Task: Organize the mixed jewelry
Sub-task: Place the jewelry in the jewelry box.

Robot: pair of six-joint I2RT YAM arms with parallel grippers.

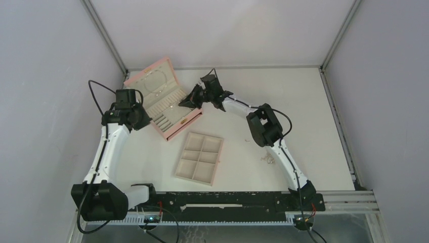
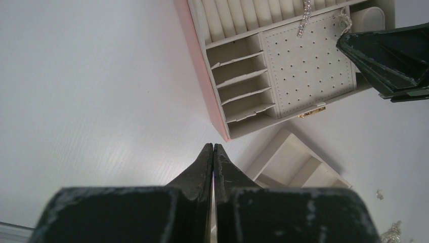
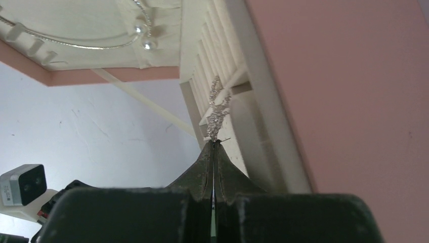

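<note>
The pink jewelry box (image 1: pixel 174 129) lies open at the back left. My right gripper (image 3: pixel 214 143) is shut on a sparkling silver chain piece (image 3: pixel 218 112) that dangles over the box's cream ring rolls (image 3: pixel 222 55); in the top view it (image 1: pixel 181 104) is over the box's right side. A second sparkly strand (image 2: pixel 305 17) lies on the rolls above the perforated pad (image 2: pixel 303 71). My left gripper (image 2: pixel 213 147) is shut on nothing, just off the box's near-left corner (image 1: pixel 141 119). More of the mixed jewelry (image 1: pixel 266 158) lies loose on the table beside the right arm.
The beige six-compartment tray (image 1: pixel 177 164) sits in front of the box, its corner (image 2: pixel 273 152) just ahead of my left fingertips. A thin necklace with two pearls (image 3: pixel 144 38) hangs in the box lid. White walls enclose the table on three sides.
</note>
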